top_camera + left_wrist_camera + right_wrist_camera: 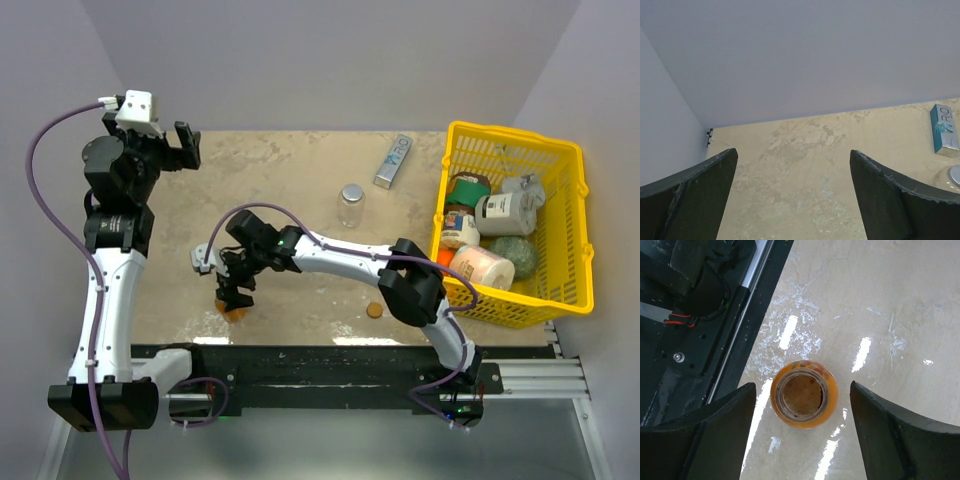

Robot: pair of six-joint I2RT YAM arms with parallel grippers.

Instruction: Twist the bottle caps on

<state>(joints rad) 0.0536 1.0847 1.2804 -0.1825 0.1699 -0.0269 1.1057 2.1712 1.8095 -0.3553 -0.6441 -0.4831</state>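
Observation:
The orange bottle [804, 394] stands upright near the table's front edge with its mouth open and no cap on it. My right gripper [802, 385] is open and hovers straight above it, one finger on each side, not touching. In the top view the gripper [236, 294] covers most of the bottle [235, 313]. The brownish-orange cap [375, 311] lies flat on the table to the bottle's right. The clear bottle [351, 206] stands mid-table with a silver-grey cap [351, 192] on top; its top shows in the left wrist view [954, 176]. My left gripper [185, 147] is open, empty and raised at the far left [792, 151].
A grey rectangular bar [393, 160] lies at the back of the table, also in the left wrist view [944, 128]. A yellow basket [570, 290] with several containers stands at the right. The black base rail [705, 315] runs close to the orange bottle.

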